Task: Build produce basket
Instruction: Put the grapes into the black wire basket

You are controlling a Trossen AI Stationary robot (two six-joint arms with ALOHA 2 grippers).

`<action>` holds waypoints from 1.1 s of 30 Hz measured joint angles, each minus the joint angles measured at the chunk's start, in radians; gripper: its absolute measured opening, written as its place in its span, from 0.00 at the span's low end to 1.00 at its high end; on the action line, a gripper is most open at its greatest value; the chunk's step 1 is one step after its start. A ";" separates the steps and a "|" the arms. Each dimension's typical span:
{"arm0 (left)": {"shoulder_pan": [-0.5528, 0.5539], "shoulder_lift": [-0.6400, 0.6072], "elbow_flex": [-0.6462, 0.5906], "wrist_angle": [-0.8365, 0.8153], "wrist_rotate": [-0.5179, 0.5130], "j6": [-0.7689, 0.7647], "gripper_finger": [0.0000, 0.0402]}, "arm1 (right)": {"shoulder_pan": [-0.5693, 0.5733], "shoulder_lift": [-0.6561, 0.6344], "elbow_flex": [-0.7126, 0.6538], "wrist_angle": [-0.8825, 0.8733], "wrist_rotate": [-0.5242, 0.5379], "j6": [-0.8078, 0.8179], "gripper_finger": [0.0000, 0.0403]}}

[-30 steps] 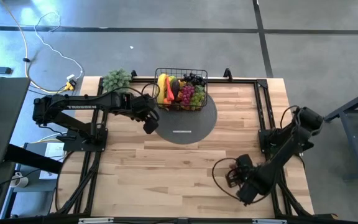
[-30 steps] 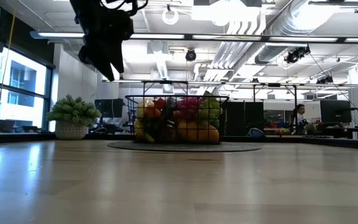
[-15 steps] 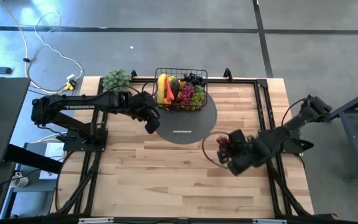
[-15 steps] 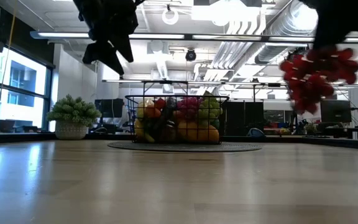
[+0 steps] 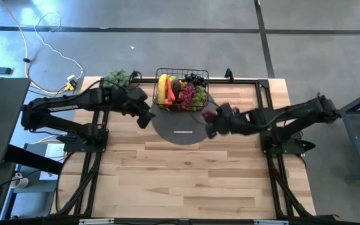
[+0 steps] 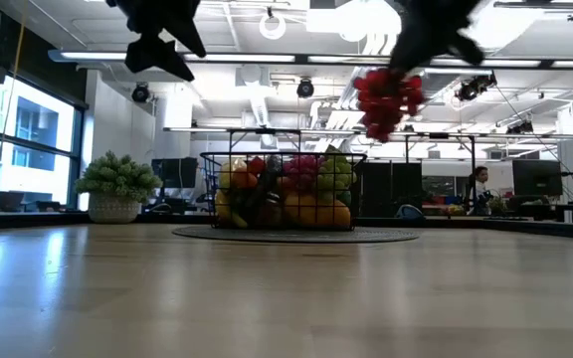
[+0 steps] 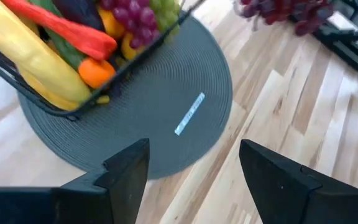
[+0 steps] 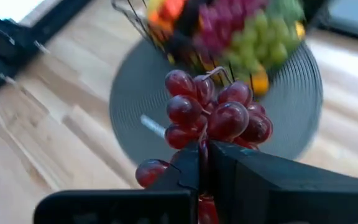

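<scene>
Already produce (image 5: 181,92) in basket (image 5: 200,75)

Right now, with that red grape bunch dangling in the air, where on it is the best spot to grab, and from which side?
By the stem at its top, from above. The red grape bunch hangs as a loose cluster of round, slippery grapes, so only the thin stem gives a firm pinch. The right claw is shut on that stem, carrying the bunch above the mat beside the basket.
</scene>
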 joint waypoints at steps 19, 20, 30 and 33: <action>0.174 -0.118 0.000 0.140 0.008 0.130 0.59 | -0.422 0.009 0.001 0.556 -0.213 -0.650 0.00; 0.181 -0.121 0.000 0.153 0.008 0.144 0.59 | -0.437 0.016 0.001 0.568 -0.220 -0.663 0.00; 0.237 -0.125 0.000 0.264 0.007 0.253 0.59 | -0.502 0.161 0.001 0.697 -0.264 -0.693 0.00; 0.251 -0.125 0.000 0.268 0.006 0.275 0.59 | -0.510 0.215 0.001 0.695 -0.255 -0.708 0.00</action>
